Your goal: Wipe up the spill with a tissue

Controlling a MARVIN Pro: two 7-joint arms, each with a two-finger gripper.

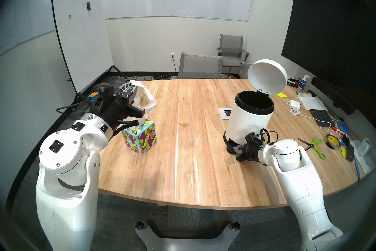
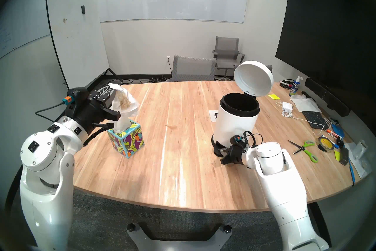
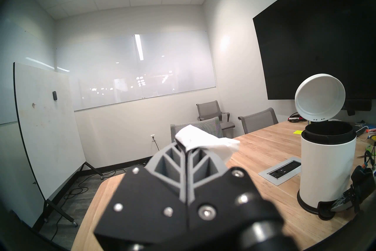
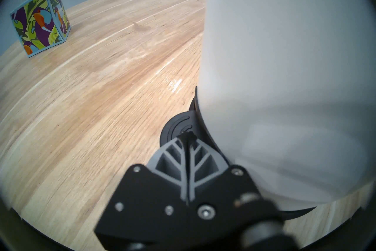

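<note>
A rounded light-wood conference table point(image 1: 183, 163) carries a leaf-print tissue box point(image 1: 140, 138) near its left edge and a white pedal bin point(image 1: 247, 120), lid raised, toward the right. Between them lies a faint brownish smear point(image 1: 182, 124), possibly a trace of liquid. Just behind the bin, a white socket plate point(image 1: 225, 113) is set into the top. The far right side holds clutter: green-handled scissors point(image 1: 314, 147), a tape roll point(image 1: 332, 140), a keyboard point(image 1: 320, 117), a white charger point(image 1: 295, 104) and a spray bottle point(image 1: 302, 85).

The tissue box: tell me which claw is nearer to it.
Left. The left claw, shut on a stained tissue, hangs just above and behind the tissue box. The right claw presses the bin's pedal, across the table.
</note>
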